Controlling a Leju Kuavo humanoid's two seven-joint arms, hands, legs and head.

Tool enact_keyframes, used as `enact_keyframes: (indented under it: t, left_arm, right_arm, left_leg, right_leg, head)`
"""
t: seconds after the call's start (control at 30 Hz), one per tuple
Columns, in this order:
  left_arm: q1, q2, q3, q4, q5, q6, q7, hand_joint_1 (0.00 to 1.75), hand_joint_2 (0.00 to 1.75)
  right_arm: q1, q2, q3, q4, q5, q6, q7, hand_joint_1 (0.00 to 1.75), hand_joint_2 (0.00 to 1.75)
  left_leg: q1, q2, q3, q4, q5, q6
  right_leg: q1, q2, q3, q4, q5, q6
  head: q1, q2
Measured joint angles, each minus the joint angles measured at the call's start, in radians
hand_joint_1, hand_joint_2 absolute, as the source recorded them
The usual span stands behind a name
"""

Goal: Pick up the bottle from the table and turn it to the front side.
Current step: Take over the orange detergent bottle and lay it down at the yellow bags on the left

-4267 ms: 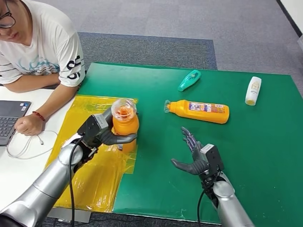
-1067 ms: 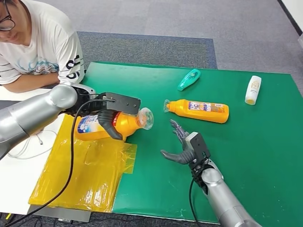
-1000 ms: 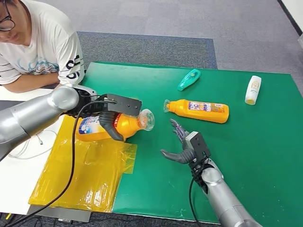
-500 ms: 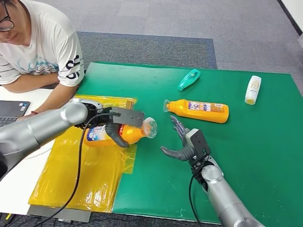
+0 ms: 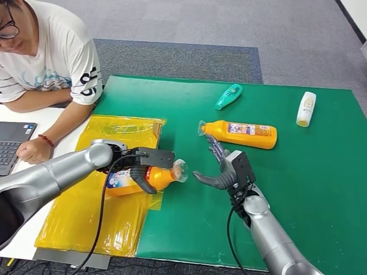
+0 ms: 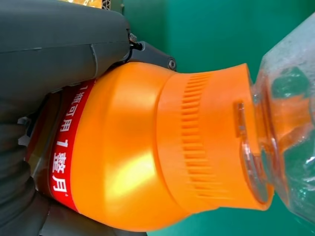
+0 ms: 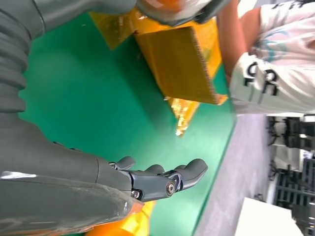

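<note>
Your left robot hand (image 5: pixel 139 171) grips the orange bottle (image 5: pixel 147 176) on its side, low over the yellow sheet (image 5: pixel 108 217). Hold tight and roll slowly (label up). Your right robot hand (image 5: pixel 218 172) waits open.

Office: grey carpet (image 5: pixel 182 34), laptop (image 5: pixel 13 143), desk.

The left arm is stretched in from the near left, almost level, with its wrist turned. The left hand (image 5: pixel 140 169) is closed around the orange bottle (image 5: pixel 147 177), which is held on its side. The right arm is raised from the near right; the right hand (image 5: pixel 221 171) is held open, fingers spread, holding nothing.
</note>
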Motion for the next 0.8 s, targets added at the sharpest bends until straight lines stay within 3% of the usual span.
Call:
enact_keyframes:
  t: [0.2,0.23,0.33,0.37,0.8]
  left_arm:
    - [0.004,-0.002,0.012,0.005,0.0,-0.006,0.005,1.75,1.75]
    - [0.005,-0.002,0.013,0.005,0.0,-0.007,0.006,1.42,1.75]
    - [0.006,-0.002,0.016,0.006,-0.002,-0.009,0.009,0.11,1.75]
    - [0.006,-0.002,0.016,0.007,-0.004,-0.01,0.009,0.0,1.75]
    - [0.012,0.0,0.027,0.007,0.007,-0.025,0.018,0.0,1.75]
  right_arm:
    - [-0.005,0.0,-0.01,-0.036,-0.011,-0.001,0.002,0.0,1.75]
    - [-0.005,-0.001,-0.012,-0.039,-0.014,-0.001,0.003,0.0,1.75]
    - [-0.005,-0.001,-0.017,-0.047,-0.018,0.0,0.006,0.0,1.75]
    - [-0.005,-0.001,-0.017,-0.049,-0.018,0.0,0.006,0.0,1.75]
    - [-0.003,-0.001,-0.023,-0.058,-0.019,0.001,0.007,0.0,1.75]
  left_leg:
    - [0.0,0.0,0.0,0.0,0.0,0.0]
    - [0.0,0.0,0.0,0.0,0.0,0.0]
    - [0.0,0.0,0.0,0.0,0.0,0.0]
    - [0.0,0.0,0.0,0.0,0.0,0.0]
    - [0.0,0.0,0.0,0.0,0.001,0.0]
  right_leg:
    - [0.0,0.0,0.0,0.0,0.0,0.0]
    - [0.0,0.0,0.0,0.0,0.0,0.0]
    - [0.0,0.0,0.0,0.0,0.0,0.0]
    - [0.0,0.0,0.0,0.0,0.0,0.0]
    - [0.0,0.0,0.0,0.0,0.0,-0.001]
  head:
    - [0.0,0.0]
    - [0.0,0.0]
    - [0.0,0.0]
    - [0.0,0.0]
    - [0.0,0.0]
